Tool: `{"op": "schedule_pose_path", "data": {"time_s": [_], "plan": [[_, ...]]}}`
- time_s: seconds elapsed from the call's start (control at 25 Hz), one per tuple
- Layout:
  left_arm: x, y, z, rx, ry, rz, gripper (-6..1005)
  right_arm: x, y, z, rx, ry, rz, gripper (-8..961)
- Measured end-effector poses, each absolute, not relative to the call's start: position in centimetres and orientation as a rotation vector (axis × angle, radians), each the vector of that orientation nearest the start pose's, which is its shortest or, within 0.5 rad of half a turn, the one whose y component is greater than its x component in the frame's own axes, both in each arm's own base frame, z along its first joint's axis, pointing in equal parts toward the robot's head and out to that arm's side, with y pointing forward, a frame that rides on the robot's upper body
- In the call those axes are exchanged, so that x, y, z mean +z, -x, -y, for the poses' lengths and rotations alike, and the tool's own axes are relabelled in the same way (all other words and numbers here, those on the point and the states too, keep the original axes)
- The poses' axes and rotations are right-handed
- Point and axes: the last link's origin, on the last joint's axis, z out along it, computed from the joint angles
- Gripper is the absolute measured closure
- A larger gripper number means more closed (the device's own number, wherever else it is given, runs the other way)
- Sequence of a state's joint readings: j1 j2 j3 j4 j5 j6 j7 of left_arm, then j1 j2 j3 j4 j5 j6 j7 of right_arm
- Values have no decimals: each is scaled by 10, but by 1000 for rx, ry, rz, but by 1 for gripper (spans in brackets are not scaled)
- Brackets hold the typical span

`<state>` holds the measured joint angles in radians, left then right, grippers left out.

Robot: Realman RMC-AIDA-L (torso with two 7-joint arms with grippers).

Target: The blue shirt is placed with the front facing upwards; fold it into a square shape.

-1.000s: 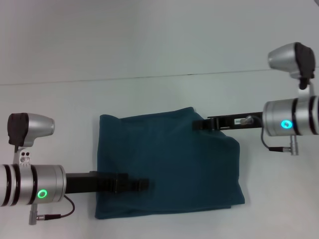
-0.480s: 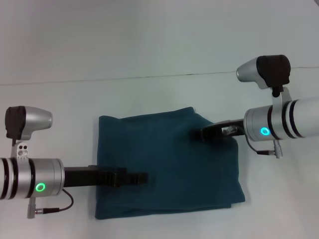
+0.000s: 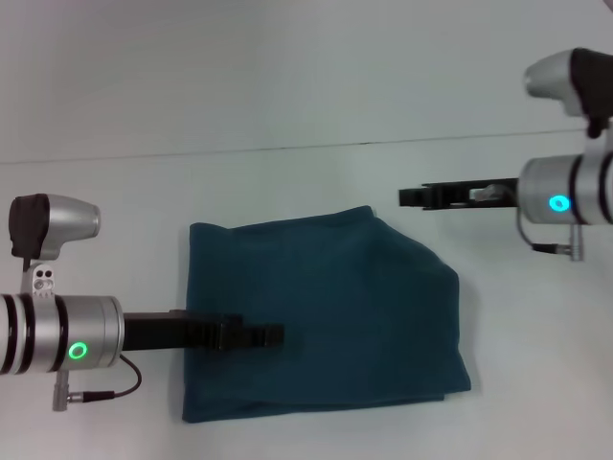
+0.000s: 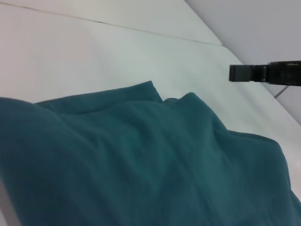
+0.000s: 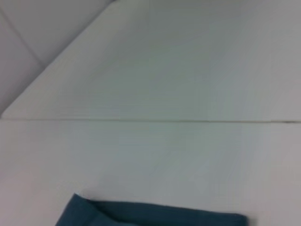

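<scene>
Shirt [image 3: 321,321] lay at lower centre of the head view, already folded into a rough rectangle w/ plain teal side up, no lettering showing. Its upper right corner looked slanted, not square.

L gripper [image 3: 271,336] sat low over shirt's left half, tip near the middle of the cloth; fingers were wide open, nothing pinched, but contact w/ fabric couldn't be told.

R gripper [image 3: 412,197] hung in the upper right, clear of the shirt, above its slanted corner; fingers appeared shut and empty.

Judgement: folding looked nearly done, at tidy-up stage. Next move probably called for squaring that slanted corner, or pulling both arms away.
</scene>
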<state>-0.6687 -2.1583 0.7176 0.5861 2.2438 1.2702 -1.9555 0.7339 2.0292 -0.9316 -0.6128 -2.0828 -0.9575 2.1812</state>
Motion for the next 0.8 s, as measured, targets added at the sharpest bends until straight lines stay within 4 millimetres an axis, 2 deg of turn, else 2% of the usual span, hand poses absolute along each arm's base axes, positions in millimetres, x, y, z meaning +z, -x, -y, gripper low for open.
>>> {"op": "schedule_pose_path", "data": {"time_s": [0.12, 0.36, 0.56, 0.8], "plan": [[-60, 249, -358, -432, 2563, 1365, 127, 6, -254, -428, 417, 2219, -1389, 897], [-59, 247, -359, -433, 2566, 1354, 127, 19, -279, -408, 470, 2134, -1613, 617], [-58, 246, -360, -432, 2565, 1345, 126, 16, -290, -392, 522, 2091, -1762, 413], [-58, 245, -362, -430, 2567, 1328, 126, 11, -293, -389, 551, 2071, -1799, 373]]}}
